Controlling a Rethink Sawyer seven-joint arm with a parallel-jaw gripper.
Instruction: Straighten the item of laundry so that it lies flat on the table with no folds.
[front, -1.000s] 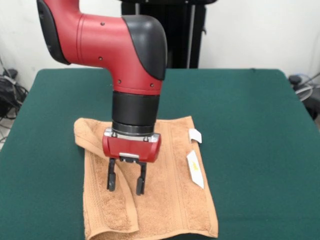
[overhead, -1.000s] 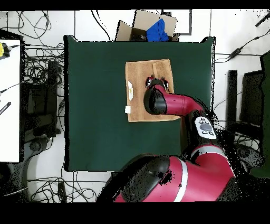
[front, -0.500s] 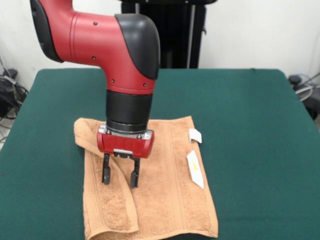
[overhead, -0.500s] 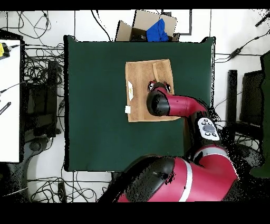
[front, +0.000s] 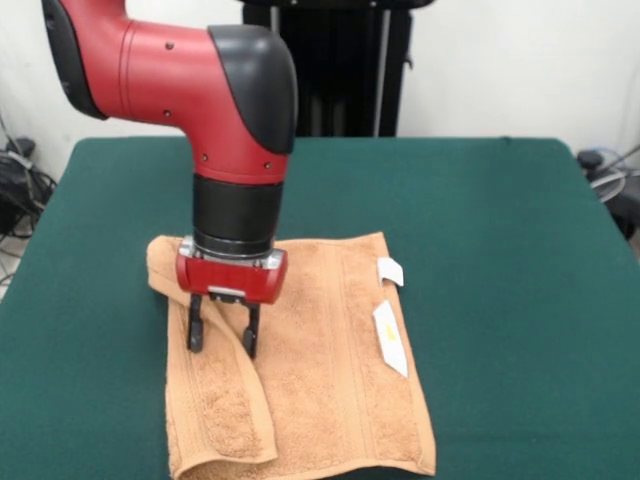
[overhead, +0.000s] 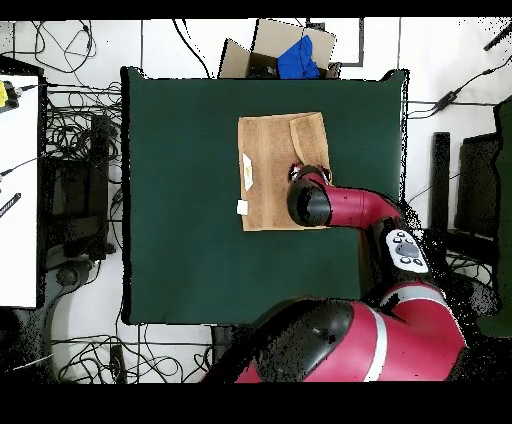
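A: Terry towel (front: 330, 370) lies at lower centre of the front view on the table (front: 500, 250), its left strip folded over. Our gripper (front: 222, 338) stands above that fold, fingers parted, holding nothing.

B: Risk: if we close on both layers, we drag the whole towel instead of unfolding it.

A: In the overhead view, the towel (overhead: 270, 165) sits upper centre. We see bare table (overhead: 180, 200) on its left, and on its right too.
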